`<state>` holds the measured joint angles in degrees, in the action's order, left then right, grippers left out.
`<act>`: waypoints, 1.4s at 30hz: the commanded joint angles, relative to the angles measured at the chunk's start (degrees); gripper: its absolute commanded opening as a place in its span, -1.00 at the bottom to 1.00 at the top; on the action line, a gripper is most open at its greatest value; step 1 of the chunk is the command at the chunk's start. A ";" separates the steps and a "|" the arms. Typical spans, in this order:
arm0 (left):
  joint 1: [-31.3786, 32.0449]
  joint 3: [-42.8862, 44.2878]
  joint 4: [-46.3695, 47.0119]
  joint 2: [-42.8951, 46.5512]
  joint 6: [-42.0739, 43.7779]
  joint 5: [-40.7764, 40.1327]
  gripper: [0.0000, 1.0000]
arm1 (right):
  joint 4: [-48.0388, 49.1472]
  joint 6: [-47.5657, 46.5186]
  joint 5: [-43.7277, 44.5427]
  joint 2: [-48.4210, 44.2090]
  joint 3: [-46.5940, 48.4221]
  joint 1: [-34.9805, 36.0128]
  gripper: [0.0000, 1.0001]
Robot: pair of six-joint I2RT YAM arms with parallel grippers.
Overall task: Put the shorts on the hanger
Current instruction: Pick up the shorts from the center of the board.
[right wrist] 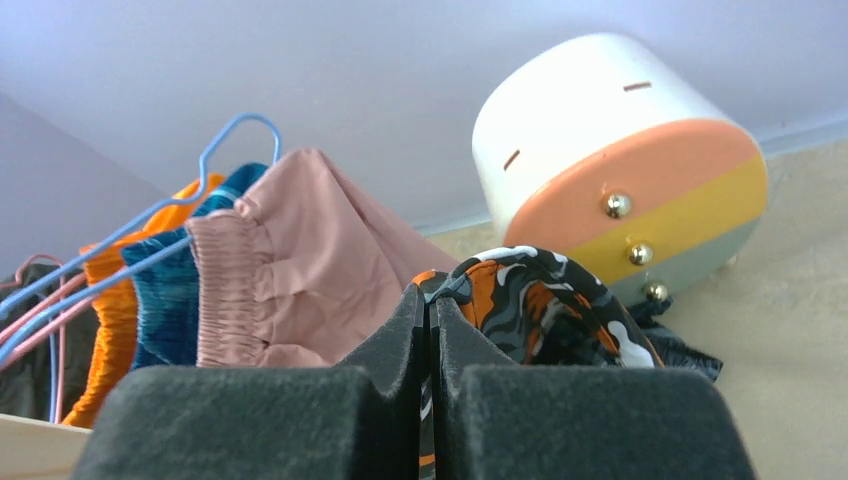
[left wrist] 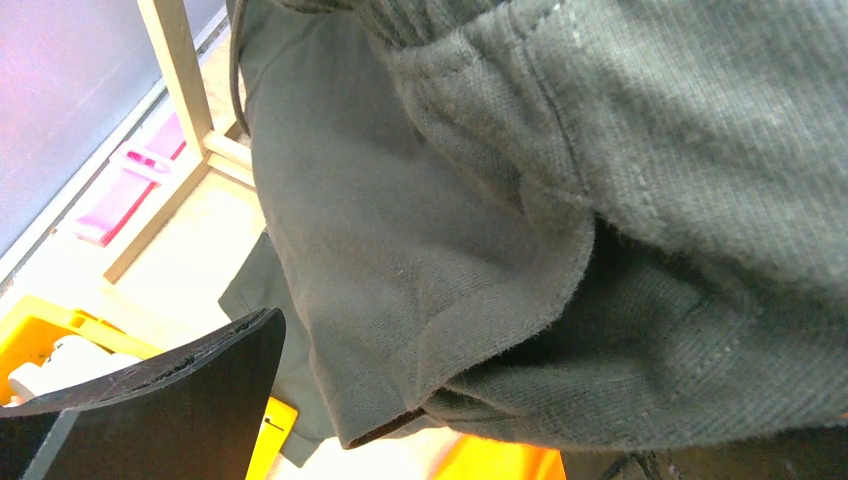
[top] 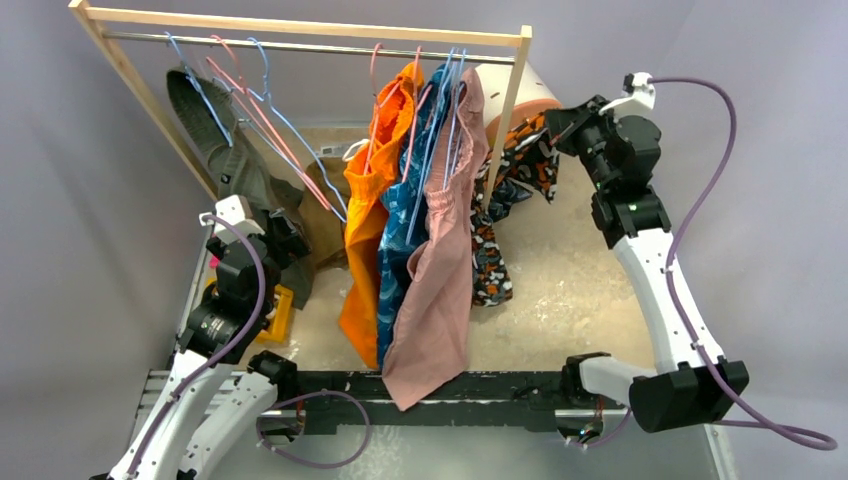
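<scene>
Right tool (right wrist: 430,330) has its two padded fingers pressed together, pinching a fold of the camouflage shorts (right wrist: 545,305). It holds them up off the counter (top: 570,290), and the rest of the cloth droops below it beside the post of the wooden rack (top: 300,25). Just to this tool's left hang pink shorts (right wrist: 300,270), then a blue patterned garment (right wrist: 160,300) and orange shorts (right wrist: 110,330), all on wire hangers. Beyond the tool, to its right, a round white box (right wrist: 620,150) with an orange and yellow end lies on its side. Well off to the left, a bare light-blue hanger (top: 305,150) hangs from the rail. Left tool (top: 288,238) stands spread wide, with one black finger (left wrist: 170,400) in its own view, and a grey-green garment (left wrist: 450,200) hangs just ahead of it. A yellow object (left wrist: 30,325) lies on the counter beneath.
</scene>
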<state>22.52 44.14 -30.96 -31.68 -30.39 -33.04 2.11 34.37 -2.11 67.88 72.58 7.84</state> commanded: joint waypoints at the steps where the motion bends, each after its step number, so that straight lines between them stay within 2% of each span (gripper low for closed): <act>1: -0.02 -0.03 1.79 0.40 0.77 -0.45 0.89 | 4.35 -2.96 5.67 -0.42 7.23 -0.63 -1.00; 9: -0.04 0.05 1.71 0.32 0.77 -0.62 0.89 | 3.21 -4.78 8.14 2.74 17.07 -0.63 -1.00; 18: -0.03 -0.13 2.03 0.14 0.86 -0.89 0.89 | 0.65 -7.79 16.80 4.33 30.79 -0.63 -1.00; 34: -0.06 -0.11 2.13 -0.01 0.80 -0.72 0.89 | 1.47 -11.16 26.57 -5.52 31.66 -0.42 -1.00; 42: -0.04 -0.02 1.84 0.04 0.69 -0.84 0.89 | 3.44 -14.81 32.66 -5.90 34.83 1.57 -1.00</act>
<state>22.52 44.14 -30.96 -31.66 -30.39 -33.23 -2.74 22.76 23.79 62.48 103.61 8.71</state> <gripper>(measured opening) 0.946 0.007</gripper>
